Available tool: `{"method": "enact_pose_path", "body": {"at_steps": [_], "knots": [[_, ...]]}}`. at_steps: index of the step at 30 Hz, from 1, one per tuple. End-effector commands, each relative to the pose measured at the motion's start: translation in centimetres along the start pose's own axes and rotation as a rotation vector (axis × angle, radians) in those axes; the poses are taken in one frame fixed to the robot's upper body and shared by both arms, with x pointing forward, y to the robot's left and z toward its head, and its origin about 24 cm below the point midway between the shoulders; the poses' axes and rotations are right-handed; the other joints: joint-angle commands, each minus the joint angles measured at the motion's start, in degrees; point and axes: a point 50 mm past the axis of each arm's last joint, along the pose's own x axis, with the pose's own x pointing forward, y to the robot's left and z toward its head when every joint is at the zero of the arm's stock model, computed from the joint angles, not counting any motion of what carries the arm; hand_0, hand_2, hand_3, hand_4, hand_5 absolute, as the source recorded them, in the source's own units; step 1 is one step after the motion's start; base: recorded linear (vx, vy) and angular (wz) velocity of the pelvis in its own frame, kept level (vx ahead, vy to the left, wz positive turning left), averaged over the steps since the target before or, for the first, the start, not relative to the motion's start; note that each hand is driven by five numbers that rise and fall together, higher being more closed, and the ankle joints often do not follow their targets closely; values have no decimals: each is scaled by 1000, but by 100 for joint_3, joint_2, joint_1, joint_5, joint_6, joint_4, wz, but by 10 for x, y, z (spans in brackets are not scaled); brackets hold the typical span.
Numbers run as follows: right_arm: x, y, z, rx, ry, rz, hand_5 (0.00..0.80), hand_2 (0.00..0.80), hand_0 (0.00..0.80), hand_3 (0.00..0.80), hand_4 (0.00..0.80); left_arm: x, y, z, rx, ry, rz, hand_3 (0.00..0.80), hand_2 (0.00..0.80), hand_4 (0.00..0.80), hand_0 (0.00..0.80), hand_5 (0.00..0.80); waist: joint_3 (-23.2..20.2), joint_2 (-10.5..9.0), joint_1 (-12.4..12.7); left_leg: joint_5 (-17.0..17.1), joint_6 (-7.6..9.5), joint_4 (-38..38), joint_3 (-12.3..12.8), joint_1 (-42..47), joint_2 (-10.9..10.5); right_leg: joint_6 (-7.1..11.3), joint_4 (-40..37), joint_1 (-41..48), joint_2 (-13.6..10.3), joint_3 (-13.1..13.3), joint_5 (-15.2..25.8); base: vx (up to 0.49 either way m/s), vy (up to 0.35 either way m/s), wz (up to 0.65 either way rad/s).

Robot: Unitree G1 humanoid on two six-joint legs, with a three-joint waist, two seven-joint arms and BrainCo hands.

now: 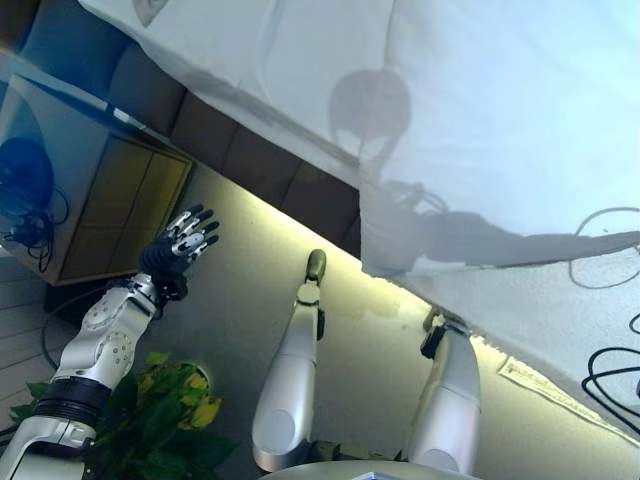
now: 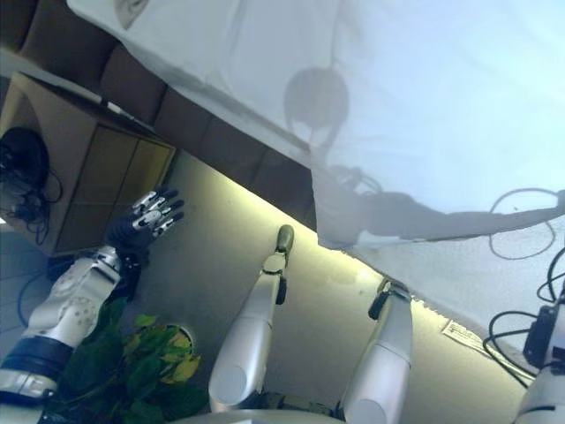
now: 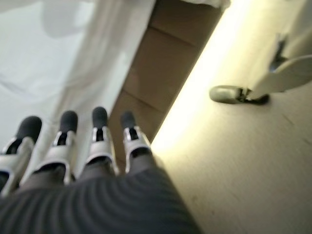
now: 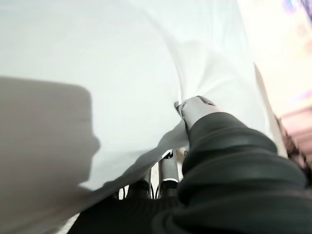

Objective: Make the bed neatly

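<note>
The bed (image 1: 300,190) runs across the upper part of the head views, with a brown padded side panel along its edge. A white sheet (image 1: 500,130) covers the bed and hangs over the side. Near the middle of the view, one part of the sheet falls lower than the rest, and it makes a loose corner above the pale floor (image 1: 230,300).

The left hand (image 1: 185,240) is raised in the air on the left side, above the floor and apart from the bed. Its fingers (image 3: 100,131) are straight and spread in a row, and they hold nothing. In the left wrist view these fingers point toward the white sheet and the brown side panel, but they do not touch them.

The right hand (image 4: 195,109) shows only in the right wrist view, very close to the camera. The white sheet lies over it, and a fold of the cloth rises at the place where the thumb meets it. The other fingers are mostly hidden under the cloth, but they are closed on the sheet.

A wooden cabinet (image 1: 110,190) stands at the left, beside the bed. A green plant (image 1: 160,410) is on the floor below the left arm.
</note>
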Motion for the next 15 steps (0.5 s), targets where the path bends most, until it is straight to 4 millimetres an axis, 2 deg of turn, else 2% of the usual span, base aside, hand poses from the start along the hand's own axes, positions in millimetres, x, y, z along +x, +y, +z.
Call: {"method": "enact_pose_path", "body": {"at_steps": [1, 6, 8, 9, 15], "knots": [[-9, -1, -34, -98, 38, 101, 800, 800, 800, 800, 800, 0, -2, -3, -6, -12, 35, 0, 0, 0, 0, 0, -518, -251, -69, -82, 286, 209, 187, -79, 104, -42, -150, 210, 92, -157, 297, 126, 110, 5], [-29, 0, -92, -153, 173, 145, 800, 800, 800, 800, 800, 10, -10, -18, -16, 37, 70, 0, 0, 0, 0, 0, -714, -475, -86, -207, 318, 36, 160, 573, 125, -6, -595, 961, 186, -251, 337, 135, 106, -1], [-36, 0, -110, -167, 216, 153, 800, 800, 800, 800, 800, 14, -14, -25, -21, 57, 67, 0, 0, 0, 0, 0, -793, -553, -60, -254, 341, -85, 123, 856, 126, 17, -816, 1301, 212, -282, 354, 122, 63, -2], [-37, 0, -112, -167, 223, 155, 800, 800, 800, 800, 800, 14, -14, -26, -22, 60, 68, 0, 0, 0, 0, 0, -793, -561, -58, -256, 345, -118, 115, 922, 125, 19, -866, 1376, 219, -289, 363, 131, 67, 0], [-65, 5, -163, -210, 362, 213, 800, 800, 800, 800, 800, 20, -32, -56, -69, 127, 68, 0, 0, 0, 0, 0, -990, -779, -36, -270, 376, -588, 25, 1872, 116, 67, -1685, 2459, 248, -334, 623, 140, 67, 6]]}}
